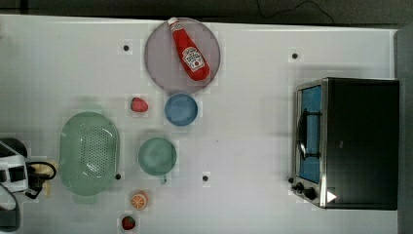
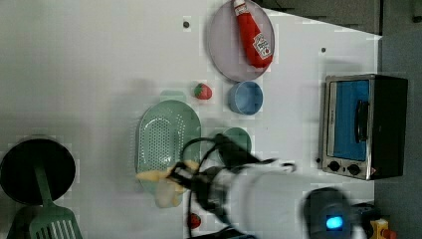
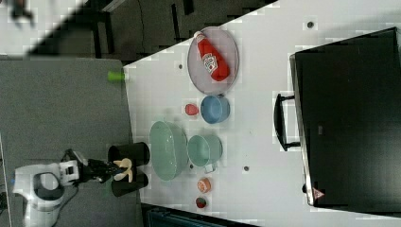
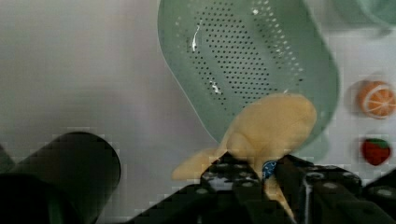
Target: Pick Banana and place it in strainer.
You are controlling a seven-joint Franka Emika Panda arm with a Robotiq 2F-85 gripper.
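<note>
Wrist view shows our gripper (image 4: 261, 175) with its jaws drawn in narrow around the banana (image 4: 273, 126), pinching it near one end so that the pale bulk juts forward over the rim of the strainer (image 4: 187, 88) and a ragged flap splays out to the side. We judge the banana light and soft, a toy piece that yields a little under the jaws and has a matte skin unlikely to slip; taking it at the narrow end, as we have it, leaves the wide part free to drop clear. In the left view our arm reaches in from the left view's lower right, wrist high and gripper pointing almost straight down, carrying the banana (image 2: 154, 175) at the strainer's (image 2: 166, 132) near end. Beyond lie the green cup (image 2: 236, 142), the orange slice (image 4: 377, 99) and a strawberry (image 4: 375, 150).
</note>
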